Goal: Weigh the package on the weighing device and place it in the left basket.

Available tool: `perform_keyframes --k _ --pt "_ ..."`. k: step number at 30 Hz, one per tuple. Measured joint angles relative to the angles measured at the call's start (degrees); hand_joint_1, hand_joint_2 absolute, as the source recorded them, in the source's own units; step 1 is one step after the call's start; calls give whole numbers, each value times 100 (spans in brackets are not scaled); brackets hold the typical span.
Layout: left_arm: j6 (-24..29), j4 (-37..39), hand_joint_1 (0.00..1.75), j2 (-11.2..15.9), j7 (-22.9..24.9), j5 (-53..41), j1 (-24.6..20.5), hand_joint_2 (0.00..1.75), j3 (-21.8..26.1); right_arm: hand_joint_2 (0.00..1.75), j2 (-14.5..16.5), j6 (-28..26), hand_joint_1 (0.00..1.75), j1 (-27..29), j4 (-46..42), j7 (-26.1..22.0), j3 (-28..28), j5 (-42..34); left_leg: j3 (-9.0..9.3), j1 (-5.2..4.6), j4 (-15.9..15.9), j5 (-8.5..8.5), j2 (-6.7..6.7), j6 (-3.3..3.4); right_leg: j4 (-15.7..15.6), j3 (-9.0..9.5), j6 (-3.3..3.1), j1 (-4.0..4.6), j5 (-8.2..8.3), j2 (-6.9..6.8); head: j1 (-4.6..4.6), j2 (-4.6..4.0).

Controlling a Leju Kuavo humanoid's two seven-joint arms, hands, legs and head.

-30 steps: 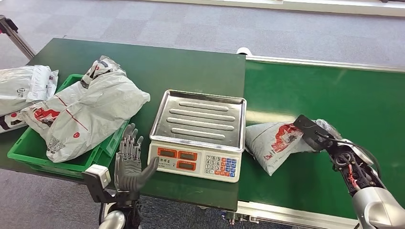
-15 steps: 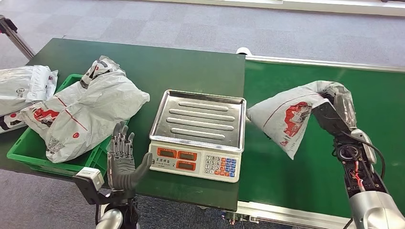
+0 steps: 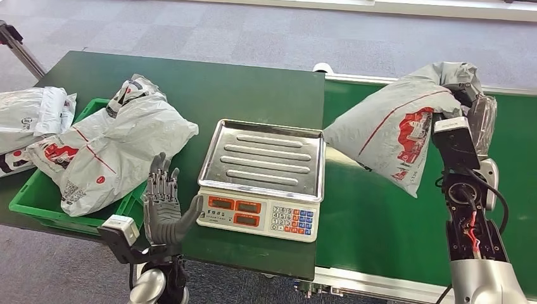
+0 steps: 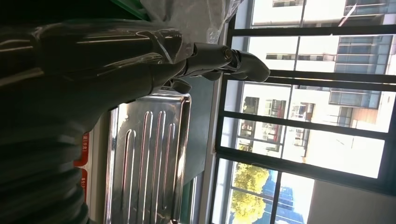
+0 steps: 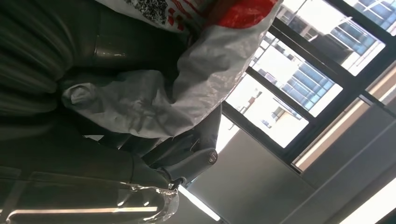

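I've got the pkg (image 3: 396,130) gripped in the right robot hand (image 3: 467,101), up off the belt, scale (image 3: 263,177) to its left w/ pan bare: weighing + basket (image 3: 35,202) drop not yet done; left robot hand (image 3: 166,209) spread, holding nothing.

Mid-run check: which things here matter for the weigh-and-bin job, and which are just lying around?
Job:
- package, held up by the right hand above the belt
- scale, pan bare
- green basket, already holding parcels
- left hand, raised beside the scale, holding nothing

Lying about:
- white bags beyond the basket
- conveyor belt
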Motion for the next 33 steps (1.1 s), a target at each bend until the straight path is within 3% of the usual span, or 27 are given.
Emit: perform_keyframes --k 6,12,26,33 --pt "-157 91 0 -30 1 58 -76 175 -32 175 297 -141 175 -22 -103 78 532 123 0 1 -1 0 5 0 0 -2 0 1 -1 2 -1 0" --pt "-354 277 0 -61 33 78 -251 175 -89 175 697 -151 175 -68 526 -102 895 -81 0 1 -1 1 4 -1 0 -1 0 1 0 2 1 0" --pt "-390 558 0 -62 33 106 -385 175 -173 175 1081 48 175 -152 1486 -199 1083 -185 -1 1 -1 0 6 -1 0 -2 0 1 -1 5 1 0" --pt "-389 559 0 -63 17 110 -384 175 -231 175 1552 469 175 -455 2694 -28 1159 -380 0 2 -1 3 5 -4 1 -3 -1 3 0 7 0 0"
